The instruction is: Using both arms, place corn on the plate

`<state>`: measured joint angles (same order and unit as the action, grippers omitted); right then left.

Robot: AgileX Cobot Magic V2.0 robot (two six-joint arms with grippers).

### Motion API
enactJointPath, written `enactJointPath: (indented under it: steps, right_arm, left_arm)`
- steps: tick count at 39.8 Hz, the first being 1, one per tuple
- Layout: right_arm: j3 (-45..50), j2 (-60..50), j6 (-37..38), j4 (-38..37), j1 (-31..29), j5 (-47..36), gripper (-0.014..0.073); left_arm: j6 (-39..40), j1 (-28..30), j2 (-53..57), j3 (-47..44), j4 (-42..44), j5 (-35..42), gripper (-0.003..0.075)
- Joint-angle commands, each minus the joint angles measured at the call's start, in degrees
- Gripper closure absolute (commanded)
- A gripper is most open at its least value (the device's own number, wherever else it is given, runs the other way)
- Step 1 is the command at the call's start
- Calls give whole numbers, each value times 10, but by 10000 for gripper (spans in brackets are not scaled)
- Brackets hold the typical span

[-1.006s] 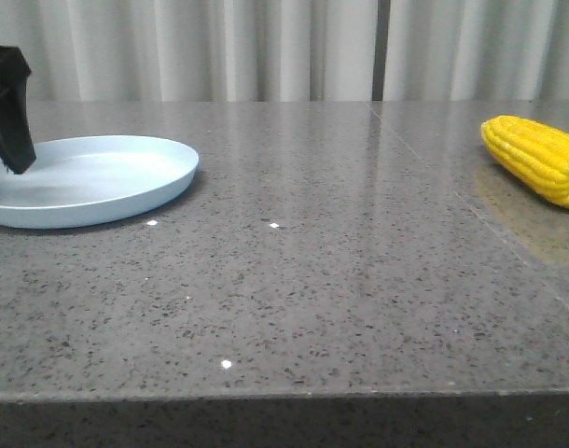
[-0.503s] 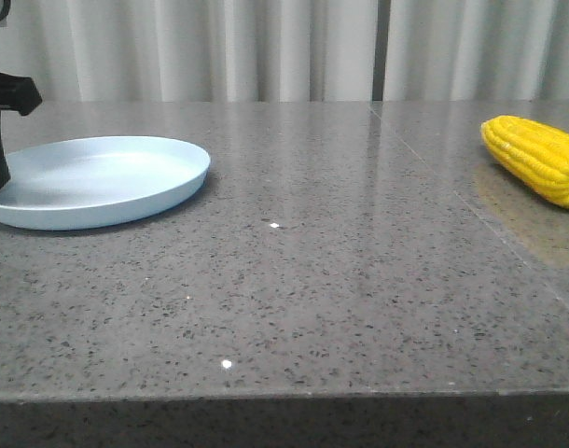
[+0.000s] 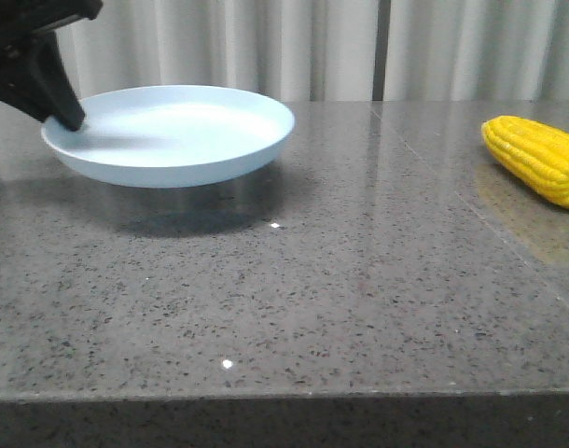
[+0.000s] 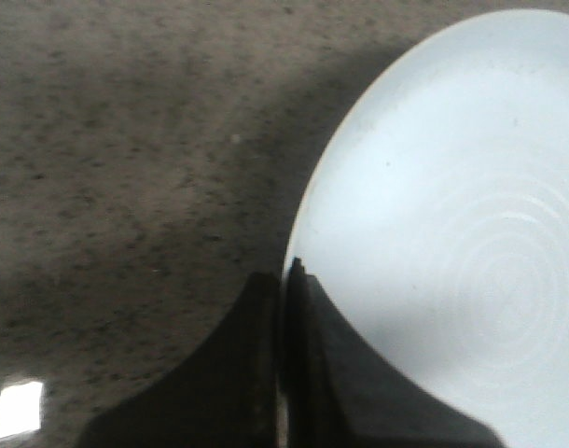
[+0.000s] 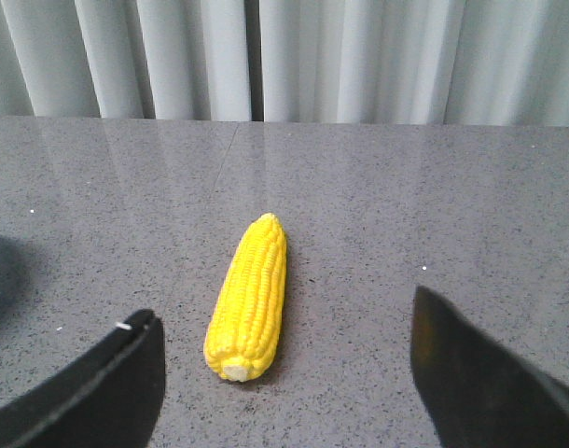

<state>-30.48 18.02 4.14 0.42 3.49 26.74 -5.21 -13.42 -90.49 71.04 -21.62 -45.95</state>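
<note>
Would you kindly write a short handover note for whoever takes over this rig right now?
Left gripper: shut on the rim of the plate, holding it lifted clear of the table, with a shadow beneath.
Right gripper: open, empty, hanging above the corn.
Corn lies flat on the table at the right, untouched.
Done: plate picked up.
Left: grasp the corn and set it on the plate.

The left gripper [image 3: 68, 119] is seen at the far left of the front view, its black fingers [image 4: 308, 373] pressed together on the plate [image 3: 173, 140] rim. The right gripper [image 5: 284, 373] is held wide open, its fingers spread apart.
</note>
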Motion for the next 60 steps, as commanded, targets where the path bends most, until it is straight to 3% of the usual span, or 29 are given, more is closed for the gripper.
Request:
enactJointPath:
  steps: [1,18,21,27,31,36,43,52,60]
  right_arm:
    - [-19,9,-2,-4,1,-44,23]
    - [-19,9,-2,-4,1,-44,23]
    - [-19,9,-2,-4,1,-44,23]
    - [-19,9,-2,-4,1,-43,23]
    - [-19,9,-2,-4,1,-42,23]
    - [-19,9,-2,-4,1,-42,23]
    - [-19,9,-2,-4,1,-42,23]
    - [-19,9,-2,-4,1,-42,23]
    - [-19,9,-2,-4,1,-42,23]
  left_arm:
    - [-4,-35,9,23,-27,36,741]
    - [-5,-64,-38,23,-39,43,712]
    - [-5,-64,-38,23,-39,45,633]
    - [-5,-64,-38,31,-28,40,377]
    - [-5,-64,-23,48,7,28,302]
    - [12,-64,22,51,78,14,386]
    - [86,-64,91,45,231,-37,727]
    - [128,-64,185,-16,304,-15,741]
    - [145,-64,310,-109,325,55,741]
